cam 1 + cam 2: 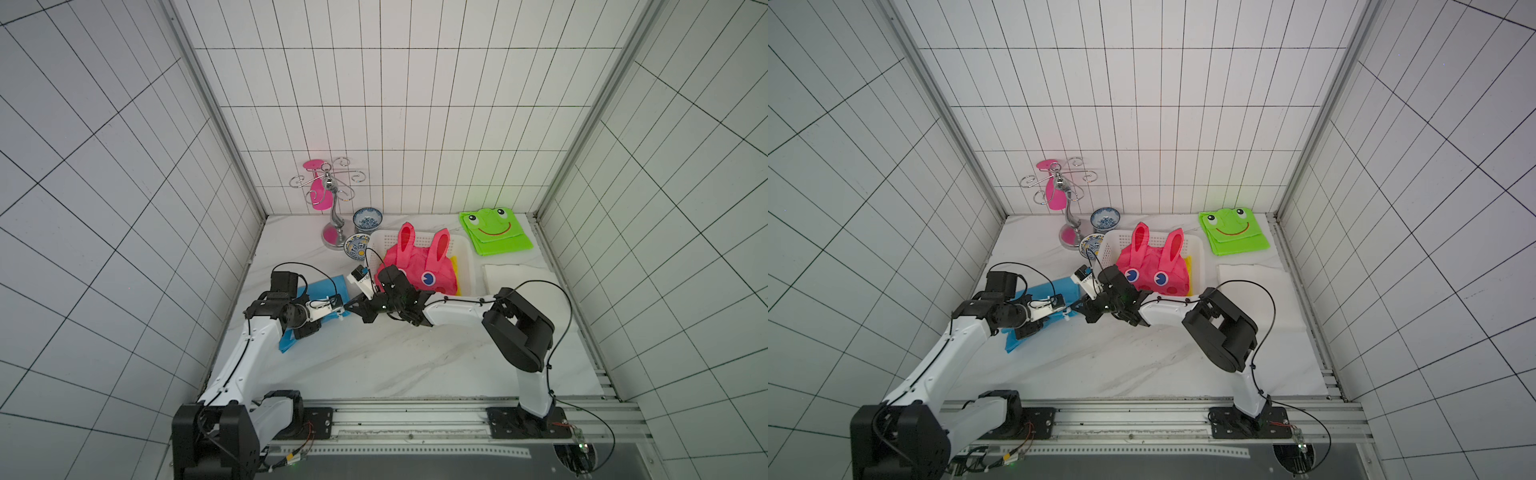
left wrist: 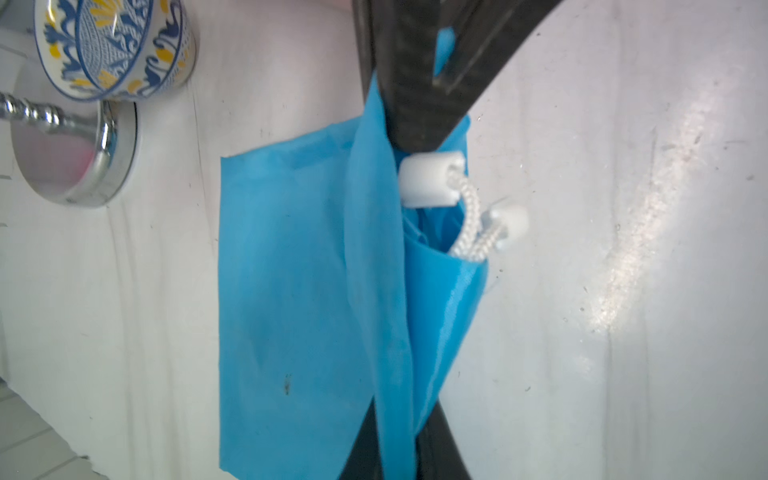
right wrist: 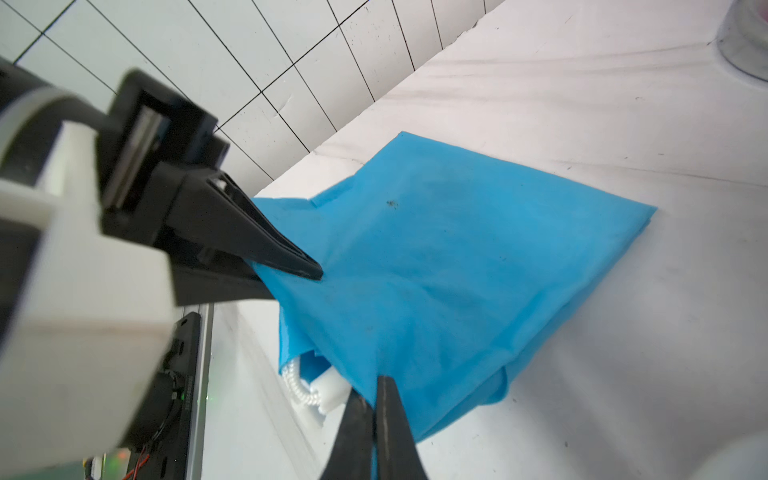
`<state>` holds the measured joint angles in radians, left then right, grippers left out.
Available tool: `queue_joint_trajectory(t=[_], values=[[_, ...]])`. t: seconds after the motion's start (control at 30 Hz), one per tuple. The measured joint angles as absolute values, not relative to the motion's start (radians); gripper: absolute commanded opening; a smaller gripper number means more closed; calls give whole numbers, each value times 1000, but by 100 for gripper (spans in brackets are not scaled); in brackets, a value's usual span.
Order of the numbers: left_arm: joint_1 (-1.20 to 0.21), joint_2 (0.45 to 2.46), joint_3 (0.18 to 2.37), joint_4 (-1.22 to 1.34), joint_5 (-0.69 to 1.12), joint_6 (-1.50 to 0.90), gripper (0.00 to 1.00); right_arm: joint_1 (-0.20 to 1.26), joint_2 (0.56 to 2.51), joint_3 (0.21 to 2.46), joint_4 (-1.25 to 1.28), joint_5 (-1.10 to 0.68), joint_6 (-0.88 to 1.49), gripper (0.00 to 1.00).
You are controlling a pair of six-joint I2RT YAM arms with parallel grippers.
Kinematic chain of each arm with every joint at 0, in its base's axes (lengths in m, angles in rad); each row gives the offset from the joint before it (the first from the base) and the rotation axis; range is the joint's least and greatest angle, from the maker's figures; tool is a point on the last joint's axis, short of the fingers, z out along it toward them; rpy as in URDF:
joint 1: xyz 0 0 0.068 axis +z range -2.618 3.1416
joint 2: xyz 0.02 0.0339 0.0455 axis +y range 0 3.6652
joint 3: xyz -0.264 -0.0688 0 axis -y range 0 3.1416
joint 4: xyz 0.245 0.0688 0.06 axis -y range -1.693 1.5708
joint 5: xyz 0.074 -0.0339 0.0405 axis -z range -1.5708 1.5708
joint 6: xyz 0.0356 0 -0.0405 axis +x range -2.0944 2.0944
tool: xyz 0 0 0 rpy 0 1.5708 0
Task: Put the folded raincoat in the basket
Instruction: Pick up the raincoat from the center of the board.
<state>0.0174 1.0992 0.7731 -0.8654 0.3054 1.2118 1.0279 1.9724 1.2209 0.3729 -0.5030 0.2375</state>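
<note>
The folded raincoat [image 1: 322, 286] is sky blue and lies on the white table left of the basket [image 1: 467, 253]; both top views show it [image 1: 1042, 291]. My left gripper [image 2: 395, 424] is shut on a pinched ridge of its cloth near the white cord toggles [image 2: 428, 183]. From the other side my right gripper [image 3: 376, 415] is shut on the same edge, next to those toggles. In the top views the two grippers meet at the raincoat's right end, left [image 1: 337, 314] and right [image 1: 351, 305]. The white perforated basket holds a pink bunny raincoat [image 1: 415, 266].
Two patterned bowls [image 1: 367, 219] [image 1: 356, 246] and a chrome hook stand [image 1: 332, 232] sit just behind the raincoat, left of the basket. A green frog raincoat [image 1: 494, 232] lies at the back right, with a white folded cloth [image 1: 515, 278] in front of it.
</note>
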Motion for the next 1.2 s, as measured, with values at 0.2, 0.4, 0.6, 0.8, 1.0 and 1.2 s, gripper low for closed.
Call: queue_joint_trajectory(t=[0.2, 0.4, 0.6, 0.8, 1.0, 1.2], values=[[29, 1099, 883, -1037, 387, 1227, 0, 1035, 1880, 1163, 360, -519, 61, 49], [30, 1099, 959, -1168, 470, 1224, 0, 1052, 1729, 1059, 341, -505, -192, 70], [35, 1099, 1019, -1254, 550, 1223, 0, 1095, 1676, 1047, 295, -406, -424, 75], [35, 1101, 1029, -1300, 608, 1235, 0, 1108, 1707, 1057, 255, -299, -521, 74], [35, 1111, 1048, -1324, 657, 1245, 1, 1108, 1723, 1058, 275, -276, -533, 19], [35, 1116, 1053, -1335, 675, 1252, 38, 1095, 1723, 1058, 302, -297, -463, 0]])
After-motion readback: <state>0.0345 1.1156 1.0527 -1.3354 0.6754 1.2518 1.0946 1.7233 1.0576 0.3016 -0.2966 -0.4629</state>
